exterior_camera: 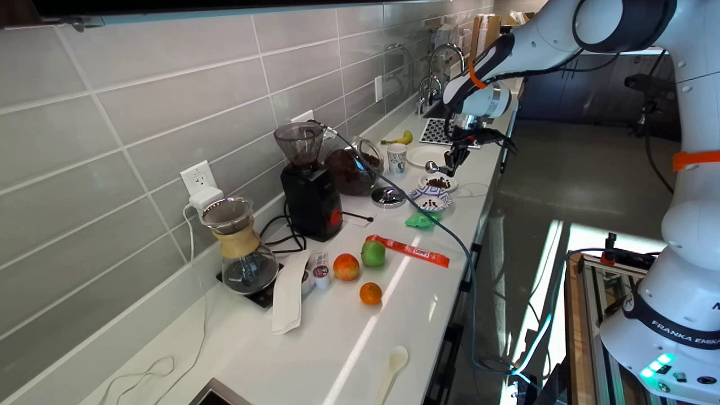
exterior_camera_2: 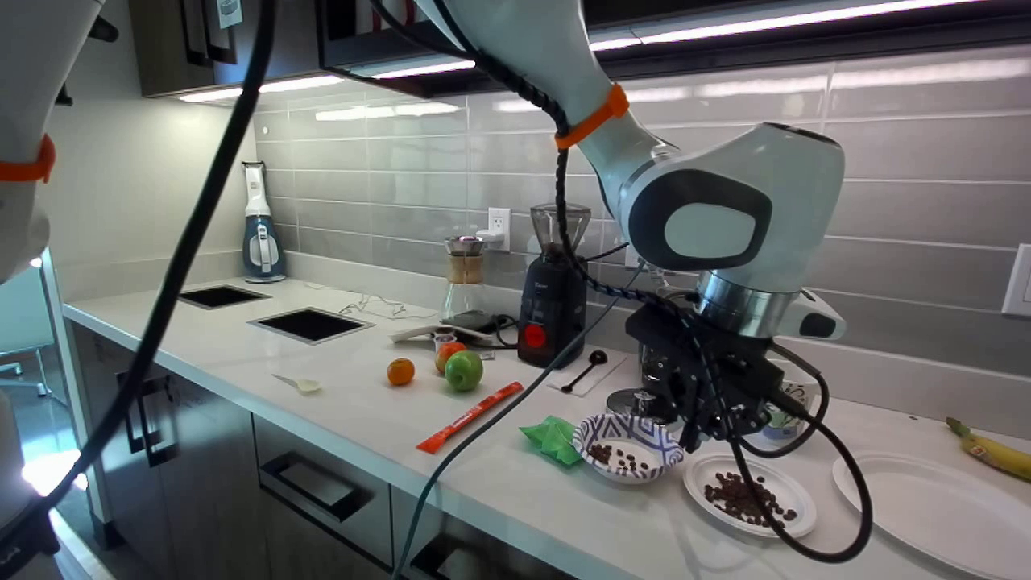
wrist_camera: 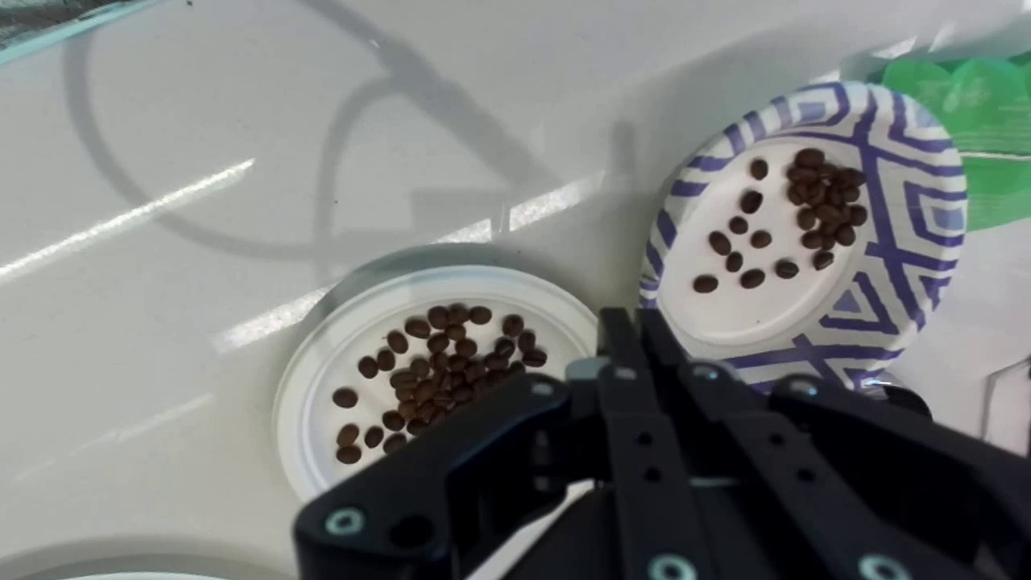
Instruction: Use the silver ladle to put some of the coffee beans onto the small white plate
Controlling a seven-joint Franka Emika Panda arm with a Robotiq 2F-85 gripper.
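White counter (exterior_camera: 320,360) bears small white plate (wrist_camera: 326,362) with coffee beans (wrist_camera: 441,379); patterned bowl (wrist_camera: 717,314) beside also holds beans (wrist_camera: 827,197); gripper (wrist_camera: 633,318) above, fingers clenched on silver ladle (exterior_camera: 432,167).

1. Small white plate (wrist_camera: 316,427): one
2. Large white plate (exterior_camera_2: 942,507): one
3. Patterned bowl (wrist_camera: 745,310): one
4. Silver ladle (exterior_camera: 431,167): one
5. Apples (exterior_camera: 373,253): two
6. Orange (exterior_camera: 370,293): one
7. Banana (exterior_camera_2: 995,453): one
8. Coffee grinder (exterior_camera: 310,199): one
9. Glass jar (exterior_camera: 346,177): one

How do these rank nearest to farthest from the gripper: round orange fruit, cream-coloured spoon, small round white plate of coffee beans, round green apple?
In an exterior view, from the gripper:
1. Small white plate: just below it.
2. Green apple: down and left.
3. Orange fruit: below the apple.
4. Cream-coloured spoon: near the picture's bottom edge.
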